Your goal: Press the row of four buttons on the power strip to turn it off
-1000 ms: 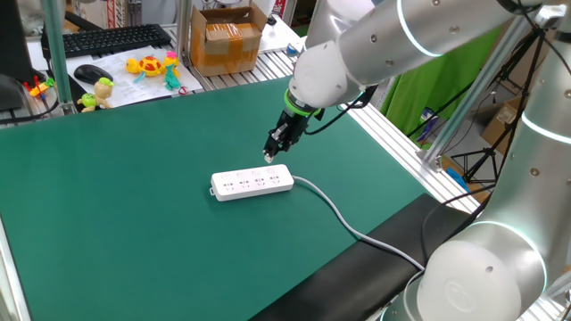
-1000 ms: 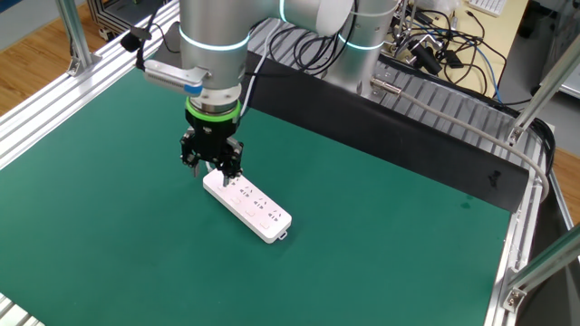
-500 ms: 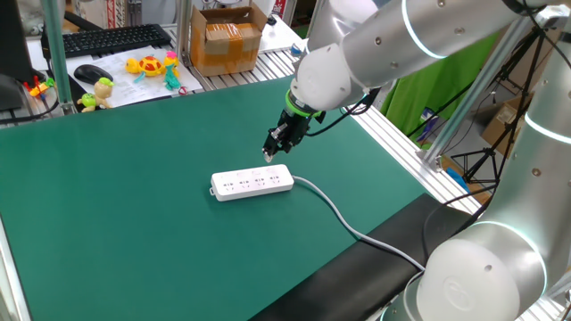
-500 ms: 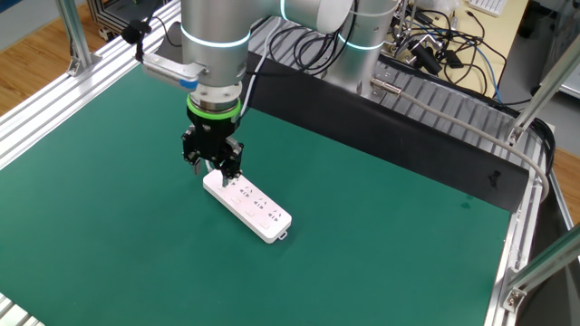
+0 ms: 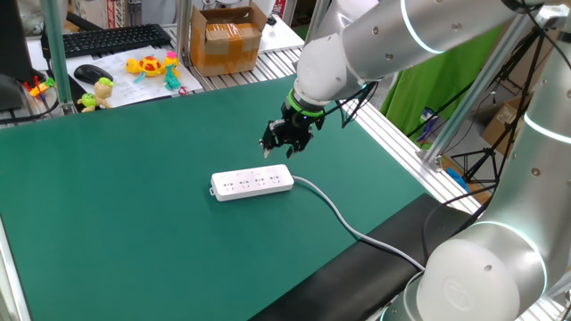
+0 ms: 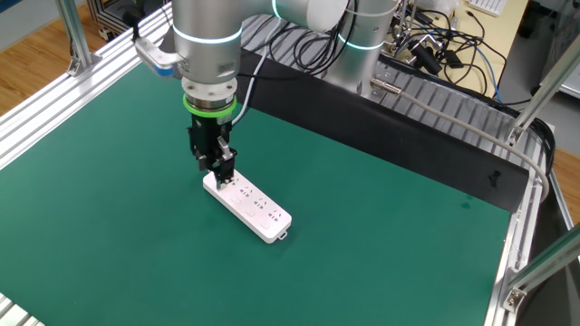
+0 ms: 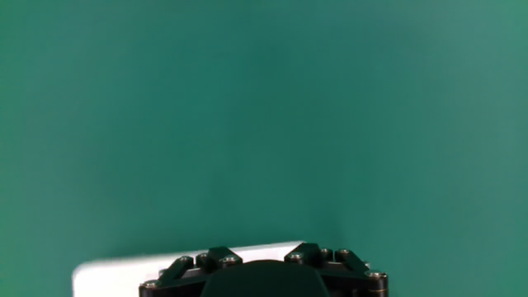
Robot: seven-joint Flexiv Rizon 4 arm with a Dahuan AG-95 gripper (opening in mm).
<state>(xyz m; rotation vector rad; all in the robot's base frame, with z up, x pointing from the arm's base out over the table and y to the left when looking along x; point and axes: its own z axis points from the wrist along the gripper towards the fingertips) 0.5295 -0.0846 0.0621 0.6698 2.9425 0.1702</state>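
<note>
Hovering over the cable end of the power strip (image 5: 252, 183), the gripper (image 5: 277, 145) is hanging clear; its jaws are apart. The strip is lying mid-worktop (image 5: 125, 223), open green all around.

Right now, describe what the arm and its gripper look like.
The arm is made of thick, rounded silver-grey segments, with a glowing pale ring at a joint. A bright green band circles the wrist above the small black gripper. A thin black cable loops beside the wrist.
</note>
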